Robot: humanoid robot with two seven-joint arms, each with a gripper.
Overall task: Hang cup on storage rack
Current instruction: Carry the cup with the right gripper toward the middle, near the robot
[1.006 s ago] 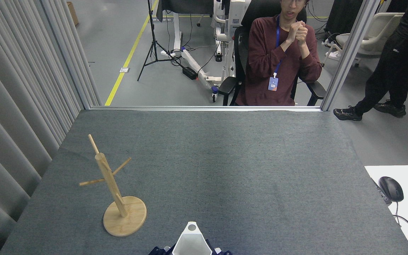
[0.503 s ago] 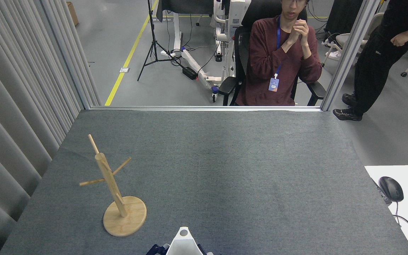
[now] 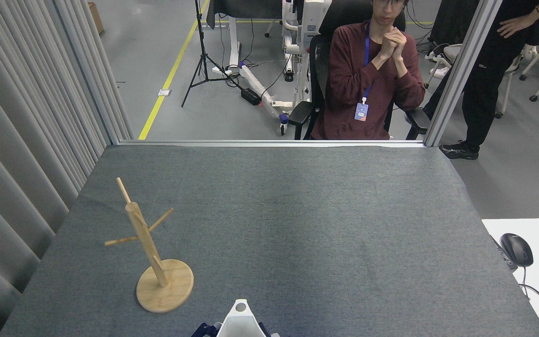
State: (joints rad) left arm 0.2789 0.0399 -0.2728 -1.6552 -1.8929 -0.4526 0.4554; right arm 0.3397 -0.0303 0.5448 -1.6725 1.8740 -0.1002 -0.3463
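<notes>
Head view, items as seen.

Item: grey felt-covered table (image 3: 297, 210), taking up most of the view.

Item: light wooden mug tree (image 3: 150, 248), an upright post with thin angled pegs on a round disc base. It stands on the table's near left part. All visible pegs are bare.

Item: white faceted cup (image 3: 240, 322) with a small tab handle pierced by a round hole. It sits at the very bottom edge of the view, near the middle, handle tab pointing away from me. It lies to the right of the mug tree's base and apart from it. Most of the cup's body is cut off by the edge.

Item: my gripper, dark blue parts (image 3: 204, 330) showing on either side of the cup at the bottom edge. I cannot tell which arm this is, nor whether my jaws are clamped on the cup or apart.

Item: black computer mouse (image 3: 516, 249) on a white desk (image 3: 531, 276), right of the table.

Item: seated person in a maroon sweater (image 3: 367, 79) beyond the far edge, hands clasped. A second person in black (image 3: 484, 79) stands at the right.
</notes>
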